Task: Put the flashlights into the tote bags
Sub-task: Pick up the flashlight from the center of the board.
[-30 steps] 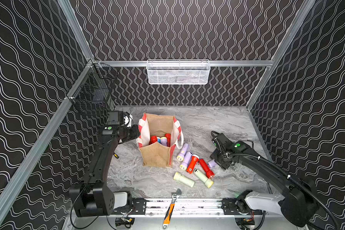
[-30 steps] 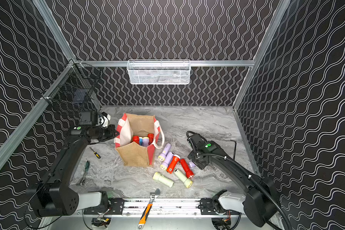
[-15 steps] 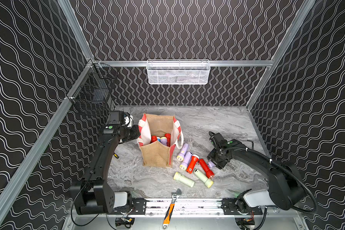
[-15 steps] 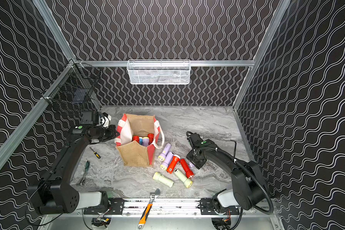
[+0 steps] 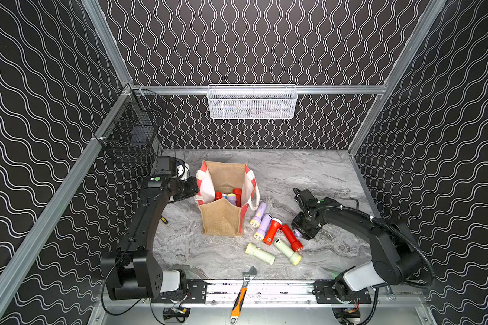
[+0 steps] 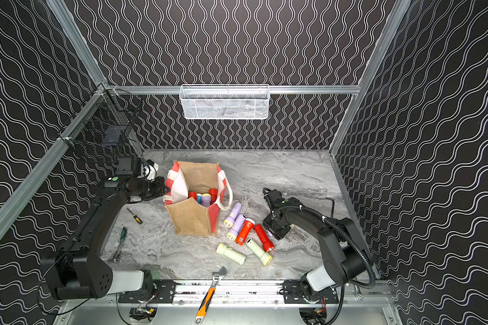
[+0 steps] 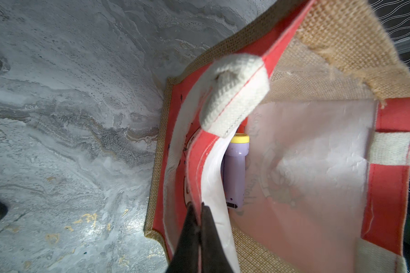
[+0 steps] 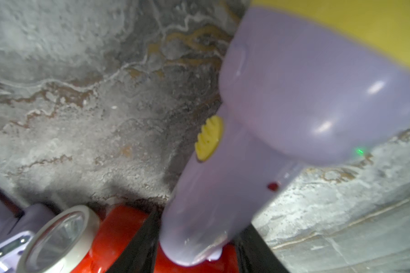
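- Grey marble tabletop (image 5: 307, 180), boxed in by black walls with white wavy lines.
- My left gripper (image 7: 197, 211) is pinched tight on the side rim of the tote bag (image 5: 221, 222). The bag stands upright with its mouth open and several flashlights (image 5: 231, 198) inside.
- My right gripper (image 8: 199, 223) straddles the tail of a lilac flashlight (image 8: 246, 141) on the table to the right of the bag, just beside six loose flashlights (image 5: 272, 230). I cannot tell whether my fingers are squeezing it.
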You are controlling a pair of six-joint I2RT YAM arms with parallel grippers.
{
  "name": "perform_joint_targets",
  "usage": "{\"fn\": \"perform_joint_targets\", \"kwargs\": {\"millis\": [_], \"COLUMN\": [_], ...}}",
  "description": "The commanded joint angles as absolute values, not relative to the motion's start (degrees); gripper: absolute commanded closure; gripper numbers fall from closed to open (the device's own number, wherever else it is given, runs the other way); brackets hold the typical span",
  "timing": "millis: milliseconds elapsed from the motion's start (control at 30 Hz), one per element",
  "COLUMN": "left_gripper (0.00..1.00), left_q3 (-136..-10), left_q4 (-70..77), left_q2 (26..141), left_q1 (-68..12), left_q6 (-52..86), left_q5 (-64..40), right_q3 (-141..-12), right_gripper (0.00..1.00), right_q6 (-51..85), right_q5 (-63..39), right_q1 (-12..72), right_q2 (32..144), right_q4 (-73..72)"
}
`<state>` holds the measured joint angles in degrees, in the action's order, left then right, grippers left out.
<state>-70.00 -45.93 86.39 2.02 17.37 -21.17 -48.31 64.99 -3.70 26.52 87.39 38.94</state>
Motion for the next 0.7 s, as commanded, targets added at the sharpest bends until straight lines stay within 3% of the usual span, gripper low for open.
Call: {"fn": "perform_joint_targets", "kwargs": {"millis": [0, 467, 667], "left_gripper": [0.95, 0.95, 0.95], "left_q3": [-70.1, -70.1, -70.2], "left_q4": [-44.9, -44.9, -45.0], "left_q2": [86.3, 86.6, 86.8], "left_q1": [2.0, 1.9, 1.9], "left_q6": [16.2, 16.2, 16.2], "left_q5": [-21.2, -21.4, -21.1], "right_q3": [-48.4, -46.5, -45.4], "right_gripper": [0.48, 0.43, 0.53], "right_q6": [65.1, 65.2, 65.1], "right_q5": [-2.7, 3.4, 2.1], "right_q1": [26.4, 25.7, 25.7], "right_q2": [88.2, 87.4, 88.5], "right_q4": [39.0, 38.0, 36.1]}}
